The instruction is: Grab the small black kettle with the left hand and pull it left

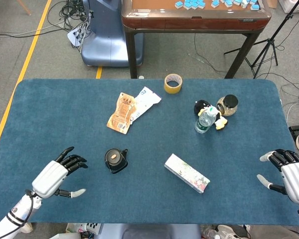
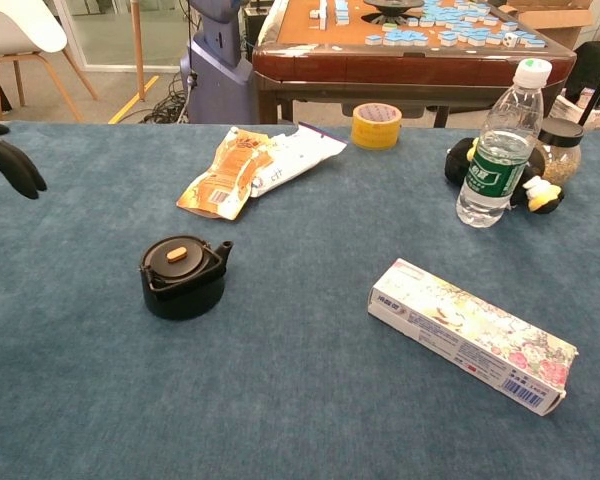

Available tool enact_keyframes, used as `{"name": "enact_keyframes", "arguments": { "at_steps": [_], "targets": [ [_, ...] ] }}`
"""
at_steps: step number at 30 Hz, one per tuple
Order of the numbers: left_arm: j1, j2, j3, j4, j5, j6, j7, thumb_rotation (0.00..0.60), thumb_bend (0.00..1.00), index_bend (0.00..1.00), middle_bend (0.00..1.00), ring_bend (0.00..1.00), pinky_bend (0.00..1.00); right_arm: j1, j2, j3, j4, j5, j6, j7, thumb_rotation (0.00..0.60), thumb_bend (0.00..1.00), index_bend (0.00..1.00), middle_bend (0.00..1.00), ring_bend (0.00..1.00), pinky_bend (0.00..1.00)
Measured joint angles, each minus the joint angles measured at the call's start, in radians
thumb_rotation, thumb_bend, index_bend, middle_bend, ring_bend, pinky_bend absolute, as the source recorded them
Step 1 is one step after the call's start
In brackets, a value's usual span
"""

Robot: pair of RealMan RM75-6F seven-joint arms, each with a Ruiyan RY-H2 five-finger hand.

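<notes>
The small black kettle with an orange knob on its lid stands upright on the blue table, its spout pointing to the upper right. My left hand hovers to its left with fingers spread and nothing in it, a short gap away from the kettle. Only its dark fingertips show at the left edge of the chest view. My right hand is open near the table's right edge, far from the kettle.
A flowered long box lies right of the kettle. Two snack packets lie behind it. Further back are a tape roll, a water bottle, a jar and a small plush toy.
</notes>
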Motion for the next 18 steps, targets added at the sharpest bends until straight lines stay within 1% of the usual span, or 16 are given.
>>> {"name": "enact_keyframes", "arguments": {
  "at_steps": [2,8,13,18],
  "targets": [
    [-0.037,0.001,0.005,-0.009,0.02,-0.039,-0.003,0.202,0.16,0.28,0.23,0.14,0.0,-0.002,0.002,-0.001,-0.003,0.003,-0.001,-0.002,0.6,0.2,0.41,0.41,0.28,0.29],
    [-0.113,-0.019,0.011,-0.038,0.045,-0.129,0.03,0.202,0.15,0.28,0.23,0.1,0.0,-0.007,0.0,-0.003,-0.003,0.012,-0.004,-0.006,0.6,0.2,0.41,0.41,0.28,0.29],
    [-0.152,-0.049,0.013,-0.057,0.029,-0.194,0.068,0.201,0.15,0.28,0.23,0.06,0.0,-0.01,-0.004,-0.005,0.001,0.021,-0.01,-0.002,0.6,0.19,0.41,0.41,0.27,0.29],
    [-0.179,-0.085,0.011,-0.058,-0.005,-0.247,0.126,0.196,0.15,0.28,0.23,0.05,0.0,-0.015,-0.008,-0.007,0.007,0.028,-0.011,0.003,0.6,0.2,0.41,0.41,0.27,0.29]
  ]
}}
